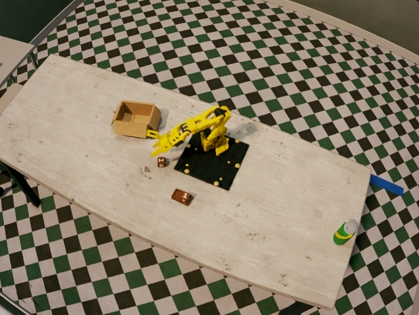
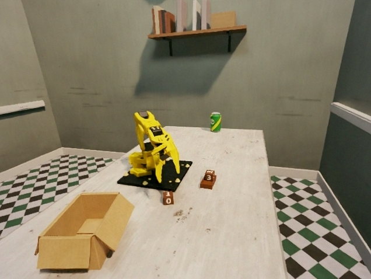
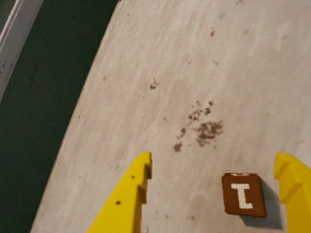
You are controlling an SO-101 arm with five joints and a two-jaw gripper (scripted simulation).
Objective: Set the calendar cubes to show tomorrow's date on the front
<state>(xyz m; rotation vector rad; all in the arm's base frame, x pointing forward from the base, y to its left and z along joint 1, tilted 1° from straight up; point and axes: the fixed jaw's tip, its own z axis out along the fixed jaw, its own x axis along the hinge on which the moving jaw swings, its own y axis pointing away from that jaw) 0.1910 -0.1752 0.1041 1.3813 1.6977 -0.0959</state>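
Note:
A loose brown cube [image 1: 161,162] [image 2: 168,198] [image 3: 243,196] lies flat on the table, outside the tray. A white 1 is on its top and a 0 faces the exterior view. The brown tray [image 1: 176,195] [image 2: 206,184] holds the other cube [image 1: 185,196] [image 2: 209,175] at one end; the rest of the tray is empty. A 3 on that cube faces the exterior view, and the top view shows a 1 on it. The month's name and the front cannot be read. My gripper [image 1: 152,151] [image 2: 169,177] [image 3: 214,155] is open and empty, above the table near the loose cube. In the wrist view the cube appears near the right finger.
An open cardboard box [image 1: 131,129] [image 2: 64,251] stands beyond the loose cube, close to the gripper in the top view. A black mat [image 1: 209,169] [image 2: 135,181] lies under the arm's base. A green can [image 1: 342,234] [image 2: 215,122] stands at the table's far end.

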